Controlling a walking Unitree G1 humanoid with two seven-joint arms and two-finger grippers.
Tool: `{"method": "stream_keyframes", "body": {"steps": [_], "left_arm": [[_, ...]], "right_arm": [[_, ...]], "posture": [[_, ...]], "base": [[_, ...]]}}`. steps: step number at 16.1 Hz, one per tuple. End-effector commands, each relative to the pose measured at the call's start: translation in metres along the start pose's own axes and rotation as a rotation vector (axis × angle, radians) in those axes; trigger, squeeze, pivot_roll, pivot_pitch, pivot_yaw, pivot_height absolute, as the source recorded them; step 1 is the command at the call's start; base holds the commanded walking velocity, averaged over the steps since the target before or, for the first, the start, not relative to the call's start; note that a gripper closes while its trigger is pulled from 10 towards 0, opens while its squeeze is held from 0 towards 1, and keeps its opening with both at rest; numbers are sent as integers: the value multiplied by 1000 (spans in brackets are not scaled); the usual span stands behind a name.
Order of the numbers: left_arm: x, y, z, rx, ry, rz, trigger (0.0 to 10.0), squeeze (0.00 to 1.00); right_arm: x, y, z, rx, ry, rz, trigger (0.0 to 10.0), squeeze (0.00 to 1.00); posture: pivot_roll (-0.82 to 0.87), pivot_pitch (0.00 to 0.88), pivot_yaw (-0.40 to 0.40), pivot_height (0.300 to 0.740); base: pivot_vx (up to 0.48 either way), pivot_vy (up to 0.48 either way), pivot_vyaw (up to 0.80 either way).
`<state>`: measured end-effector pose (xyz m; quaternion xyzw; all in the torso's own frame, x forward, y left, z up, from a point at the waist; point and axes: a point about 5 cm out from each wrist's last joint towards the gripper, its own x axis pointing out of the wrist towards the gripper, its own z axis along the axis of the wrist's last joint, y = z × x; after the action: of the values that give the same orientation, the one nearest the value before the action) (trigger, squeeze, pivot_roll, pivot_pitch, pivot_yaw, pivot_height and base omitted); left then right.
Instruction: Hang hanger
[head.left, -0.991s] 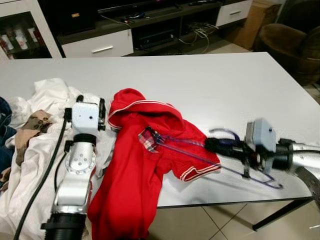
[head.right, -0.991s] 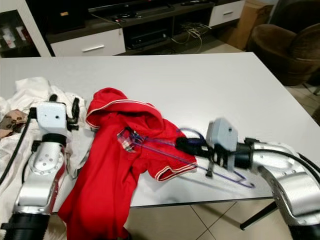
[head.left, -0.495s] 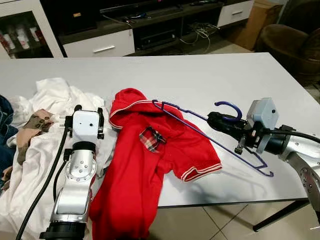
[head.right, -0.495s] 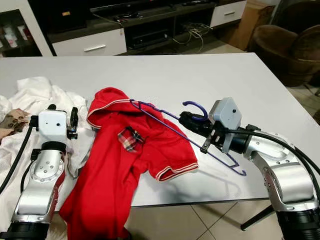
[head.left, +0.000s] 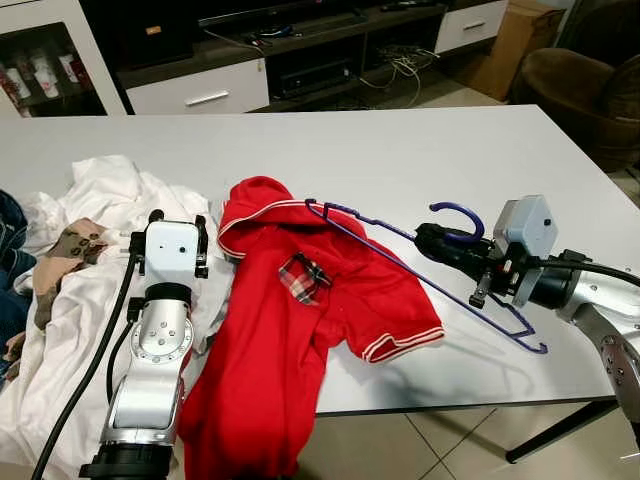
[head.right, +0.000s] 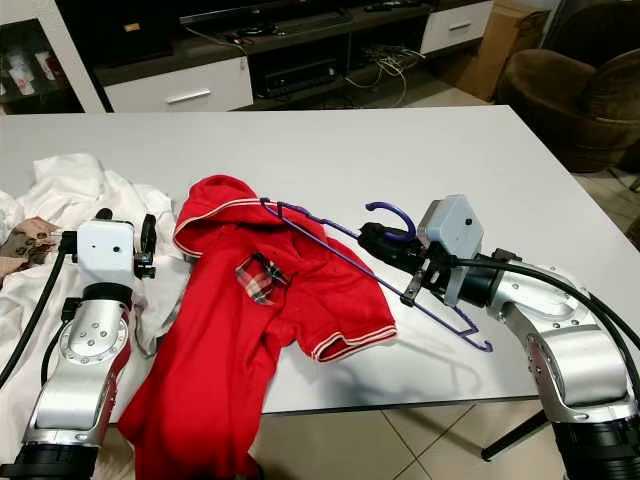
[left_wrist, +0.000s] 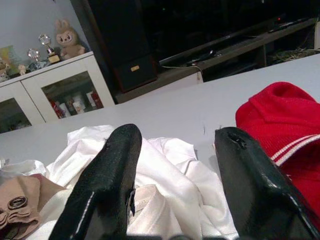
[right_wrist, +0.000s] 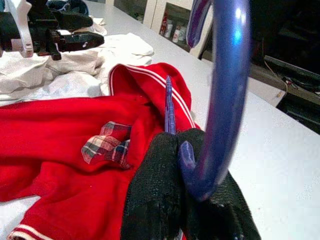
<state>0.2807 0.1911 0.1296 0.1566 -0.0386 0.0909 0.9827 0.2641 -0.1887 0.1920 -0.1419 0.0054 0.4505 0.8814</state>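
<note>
Head views: we see the right gripper (head.left: 425, 237) at 3 o'clock on the white table (head.left: 420, 160), its fingers clamped on the blue hanger (head.left: 420, 270) just below the hook. The hanger is lifted clear of the tabletop, its far tip over the collar of the red shirt (head.left: 300, 320) at centre. The left gripper (head.left: 178, 222) sits at 9 o'clock over the white clothes (head.left: 90, 200).

Left wrist view: we find the left gripper's fingers (left_wrist: 107, 185) spread apart, holding nothing, white cloth beneath.

Right wrist view: we see both black fingers (right_wrist: 155, 200) pressed together on the hanger's neck, the shirt beyond.
</note>
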Motion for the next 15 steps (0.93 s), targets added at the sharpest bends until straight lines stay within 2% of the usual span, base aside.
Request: {"method": "stream_keyframes", "body": {"steps": [1, 3, 4, 5, 6, 8, 12, 15], "left_arm": [[1, 1, 4, 11, -13, 7, 10000, 0], [1, 1, 4, 11, -13, 7, 10000, 0], [1, -9, 9, -2, -41, -124, 10000, 0], [0, -30, 18, -56, -105, -387, 10000, 0], [-4, -38, 22, -61, -139, -494, 10000, 0], [-14, -48, 25, -70, -172, -607, 10000, 0], [-15, -45, 24, -61, -186, -640, 10000, 0], [-12, -35, 24, -98, -189, -528, 10000, 0]], "right_arm": [[-1, -2, 4, -22, -13, -11, 10000, 0], [-1, -2, 4, -22, -13, -11, 10000, 0], [11, -9, -1, 14, -43, -136, 10000, 0], [26, -12, -9, 52, -68, -276, 10000, 0], [29, -12, -11, 58, -77, -317, 10000, 0], [28, -11, -14, 62, -75, -336, 10000, 0], [30, -11, -15, 50, -79, -365, 10000, 0], [28, -10, -15, 33, -85, -360, 10000, 0]], "posture": [[45, 8, 41, 740], [45, 8, 41, 740], [54, 15, 38, 740], [48, 17, 40, 740], [46, 18, 43, 740], [44, 20, 45, 740], [41, 19, 51, 740], [41, 19, 51, 740]], "base": [[0, 0, 0], [0, 0, 0], [0, 0, 0], [0, 0, 0], [0, 0, 0], [0, 0, 0], [0, 0, 0], [0, 0, 331]]}}
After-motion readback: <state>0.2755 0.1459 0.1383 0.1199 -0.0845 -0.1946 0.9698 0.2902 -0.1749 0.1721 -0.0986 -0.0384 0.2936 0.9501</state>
